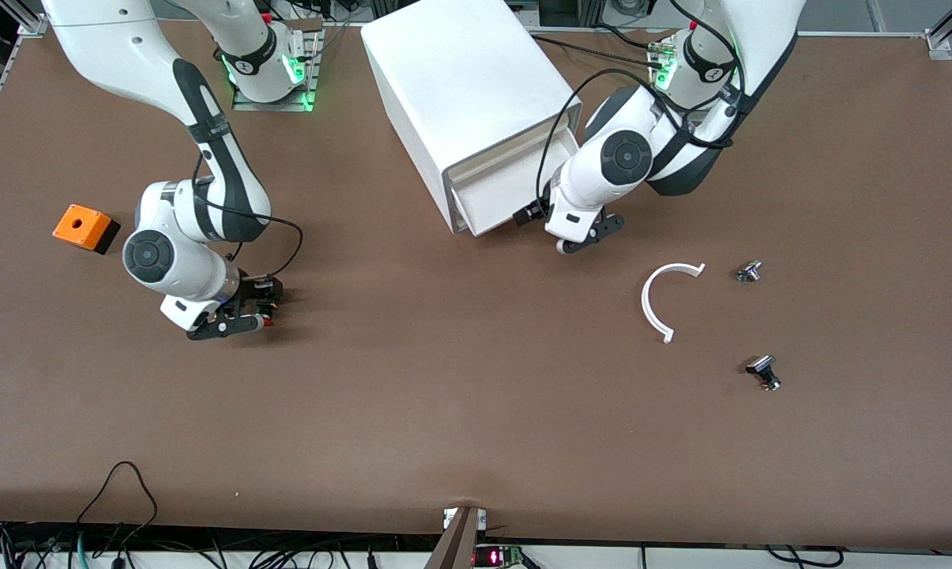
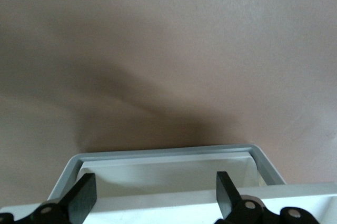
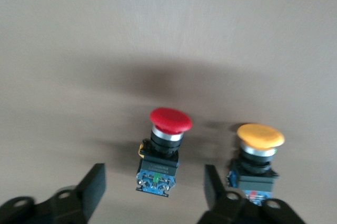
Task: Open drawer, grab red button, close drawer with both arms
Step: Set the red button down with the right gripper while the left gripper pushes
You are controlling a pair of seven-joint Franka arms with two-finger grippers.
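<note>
Right gripper (image 3: 152,192) open astride the button (image 3: 160,153), left gripper (image 2: 155,195) open at drawer (image 2: 168,169); I'd pinch its light, rigid black body.

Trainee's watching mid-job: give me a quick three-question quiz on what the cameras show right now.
1. True or false: the right claw is shut on the red button.
2. What stands beside the red button? A white arc; B orange-capped button; C orange box.
3. Fill in: the left claw hangs open at the white ____.

Key: 1 false, its fingers straddle the button, apart from it; 2 B; 3 drawer.
</note>
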